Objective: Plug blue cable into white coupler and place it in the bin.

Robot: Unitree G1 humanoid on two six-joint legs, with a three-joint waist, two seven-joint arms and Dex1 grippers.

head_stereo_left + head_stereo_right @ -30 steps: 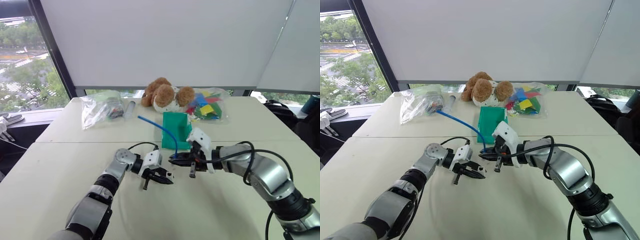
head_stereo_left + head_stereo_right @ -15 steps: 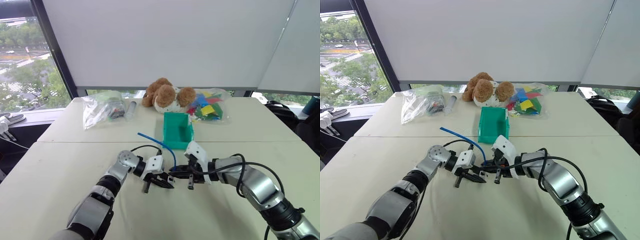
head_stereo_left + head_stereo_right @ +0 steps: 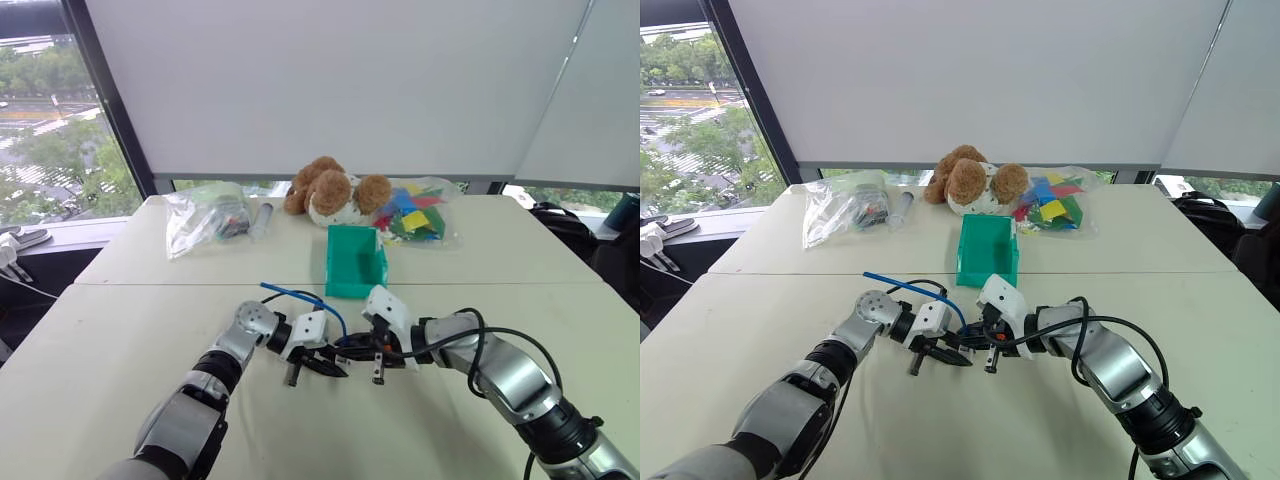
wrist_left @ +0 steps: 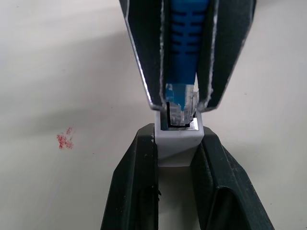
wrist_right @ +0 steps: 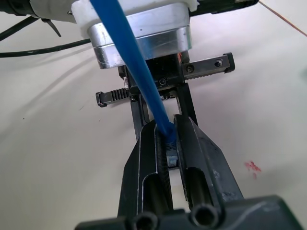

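Both grippers — left, right — meet tip-to-tip, jaws clamped.

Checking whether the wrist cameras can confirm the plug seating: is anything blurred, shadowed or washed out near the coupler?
Left wrist view: plug and coupler sharp; soft shadows on the table. Right wrist view: cable blurred close to the lens. Head views: even daylight, no glare.

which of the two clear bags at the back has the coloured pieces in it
The clear bag right of the teddy bear, behind the bin; the other bag, on the left, holds greyish-green contents instead.
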